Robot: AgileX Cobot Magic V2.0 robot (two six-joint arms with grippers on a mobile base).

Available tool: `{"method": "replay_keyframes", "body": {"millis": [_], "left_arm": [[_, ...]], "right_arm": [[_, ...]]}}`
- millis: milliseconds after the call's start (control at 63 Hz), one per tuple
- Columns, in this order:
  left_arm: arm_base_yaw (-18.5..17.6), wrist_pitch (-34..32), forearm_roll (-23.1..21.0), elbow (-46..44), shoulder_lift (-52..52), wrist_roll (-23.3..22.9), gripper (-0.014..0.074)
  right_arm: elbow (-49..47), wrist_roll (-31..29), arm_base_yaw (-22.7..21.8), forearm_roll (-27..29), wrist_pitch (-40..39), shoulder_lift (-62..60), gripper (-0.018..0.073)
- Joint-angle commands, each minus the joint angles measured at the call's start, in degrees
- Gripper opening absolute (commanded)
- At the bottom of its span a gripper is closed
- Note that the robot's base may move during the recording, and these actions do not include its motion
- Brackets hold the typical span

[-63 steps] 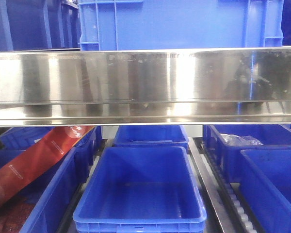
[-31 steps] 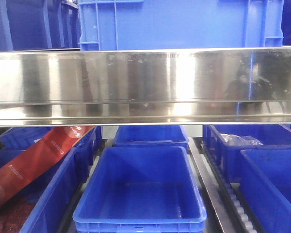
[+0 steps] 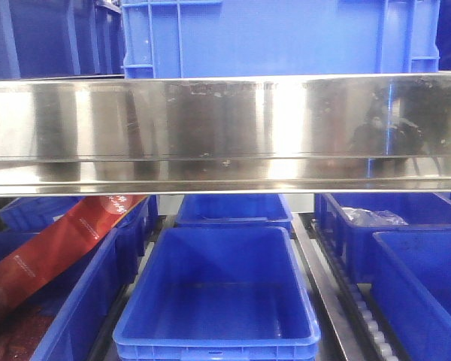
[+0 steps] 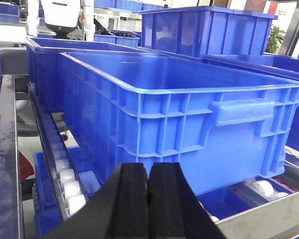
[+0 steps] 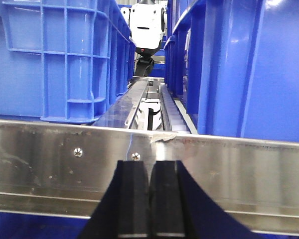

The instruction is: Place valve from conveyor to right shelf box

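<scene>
My left gripper (image 4: 148,199) has its 2 black fingers pressed together with nothing between them, only a thin seam showing. It points at the long side wall of a large blue ribbed plastic crate (image 4: 189,114) that sits on a track of small white rollers (image 4: 67,174) between grey metal rails. A second blue plastic crate (image 4: 204,27) stands behind it, further back on the rack.

My right gripper (image 5: 149,199) is the same: 2 black fingers closed flat against each other, holding nothing. It hangs just in front of a shiny steel shelf rail (image 5: 214,164) studded with small screws. Above that rail 2 tall blue crates stand side by side, 1 on the left (image 5: 60,55) and 1 on the right (image 5: 249,64), with a narrow gap between them.

From the front view, a wide polished steel beam (image 3: 225,128) crosses the picture; below it sits an open blue plastic bin (image 3: 218,293), and a red printed packet (image 3: 52,248) leans in the bin to its left.

I cannot see the valve in any view.
</scene>
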Motion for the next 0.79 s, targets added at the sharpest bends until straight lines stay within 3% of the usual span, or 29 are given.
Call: {"method": "replay_keyframes", "body": {"millis": [0, 143, 270, 381, 524, 778], "left_arm": [[0.0, -0.9, -0.3, 0.0, -0.3, 0.1, -0.0111], [0.1, -0.3, 0.4, 0.4, -0.6, 0.1, -0.0111], [2.4, -2.4, 6.2, 3.6, -3.3, 0.1, -0.0111], [7.3, -5.0, 9.0, 9.0, -7.1, -1.0, -0.0111], [15.0, -6.3, 16.6, 16.9, -14.0, -10.9, -0.0111], [24.2, -6.2, 17.3, 28.0, -28.6, -11.0, -0.0111]], "right_arm": [[0.0, -0.4, 0.1, -0.4, -1.0, -0.2, -0.0162], [0.0, -0.4, 0.1, -0.4, -1.0, -0.2, -0.0162], [0.0, -0.4, 0.1, -0.4, -1.0, -0.2, -0.0162], [0.0, -0.4, 0.1, -0.4, -1.0, -0.2, -0.0162], [0.0, -0.4, 0.1, -0.4, -1.0, -0.2, -0.0162], [0.0, -0.4, 0.1, -0.4, -1.0, -0.2, -0.0162]]}}
